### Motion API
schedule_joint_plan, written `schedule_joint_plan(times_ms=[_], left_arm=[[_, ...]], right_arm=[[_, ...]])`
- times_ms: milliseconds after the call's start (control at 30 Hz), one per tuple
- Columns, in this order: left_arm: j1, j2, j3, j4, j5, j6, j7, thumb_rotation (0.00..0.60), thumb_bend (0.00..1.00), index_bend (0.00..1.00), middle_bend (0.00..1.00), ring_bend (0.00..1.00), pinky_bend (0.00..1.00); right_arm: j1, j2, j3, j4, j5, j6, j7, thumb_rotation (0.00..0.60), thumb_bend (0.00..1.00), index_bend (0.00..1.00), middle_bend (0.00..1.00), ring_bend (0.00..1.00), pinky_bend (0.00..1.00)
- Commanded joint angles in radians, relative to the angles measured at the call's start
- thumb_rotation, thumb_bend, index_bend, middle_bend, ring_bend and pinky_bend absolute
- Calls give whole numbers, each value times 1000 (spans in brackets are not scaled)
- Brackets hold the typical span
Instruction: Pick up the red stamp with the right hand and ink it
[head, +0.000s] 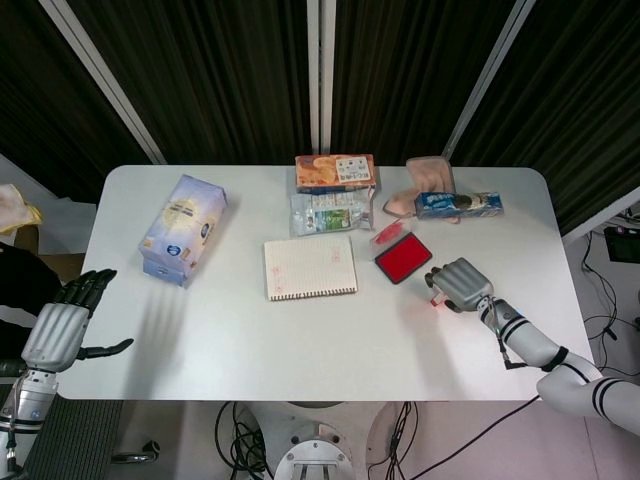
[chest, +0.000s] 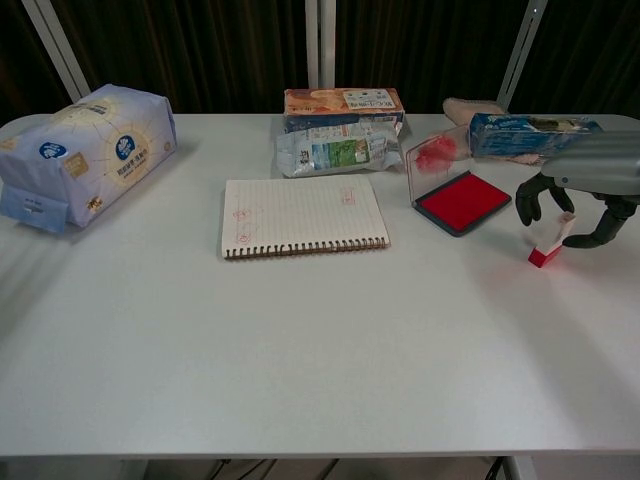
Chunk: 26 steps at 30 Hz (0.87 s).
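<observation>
The red stamp (chest: 548, 245), white-topped with a red base, stands tilted on the table right of the open ink pad (chest: 462, 201), its base on the surface. My right hand (chest: 580, 190) arches over it, with curled fingers (chest: 527, 203) apart on either side and gaps showing to the stamp. In the head view only a red sliver of the stamp (head: 435, 298) shows beside the right hand (head: 460, 284), just below the ink pad (head: 403, 259). My left hand (head: 65, 325) hangs past the table's left edge, fingers spread and holding nothing.
A spiral notebook (chest: 303, 215) lies mid-table. At the back are a biscuit box (chest: 343, 102), a green packet (chest: 330, 152) and a blue packet (chest: 530, 130) close behind my right hand. A tissue pack (chest: 80, 152) sits at far left. The pad's clear lid (chest: 432, 155) stands upright.
</observation>
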Motion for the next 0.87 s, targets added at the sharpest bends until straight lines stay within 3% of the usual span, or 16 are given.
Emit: schedule_joint_plan(times_ms=[33, 167, 300, 367, 433, 500, 633, 867], left_arm=[[1, 0, 1, -1, 0, 0, 1, 403, 20, 16, 91, 77, 174], [2, 2, 0, -2, 0, 3, -1, 401, 20, 16, 91, 77, 174], [5, 9, -1, -4, -3, 7, -1, 400, 20, 16, 91, 77, 174], [7, 10, -3, -6, -4, 12, 0, 401, 20, 16, 91, 77, 174], [9, 12, -4, -10, -4, 17, 1, 399, 20, 16, 91, 77, 174], [11, 15, -4, -16, -3, 19, 8, 398, 20, 16, 91, 77, 174], [12, 25, -8, -24, -3, 26, 27, 398, 20, 16, 91, 77, 174], [19, 24, -28, -16, -1, 66, 76, 386, 22, 16, 69, 77, 173]], right_arm=[[-3, 15, -3, -17, -2, 2, -7, 600, 194, 300, 275, 448, 725], [-25, 69, -2, -77, -9, 54, -46, 600, 173, 158, 202, 425, 697], [-103, 171, 13, -200, -16, 225, -105, 600, 141, 39, 146, 376, 635], [-160, 232, 19, -280, 1, 315, -109, 600, 112, 1, 71, 249, 466], [-220, 266, 22, -329, 7, 410, -101, 600, 85, 0, 12, 78, 188], [-303, 260, 30, -339, 16, 546, -94, 600, 68, 0, 0, 0, 11], [-441, 179, 47, -288, 70, 735, -104, 600, 45, 0, 0, 0, 0], [-520, 140, 43, -263, 99, 763, -71, 600, 14, 0, 0, 0, 0]])
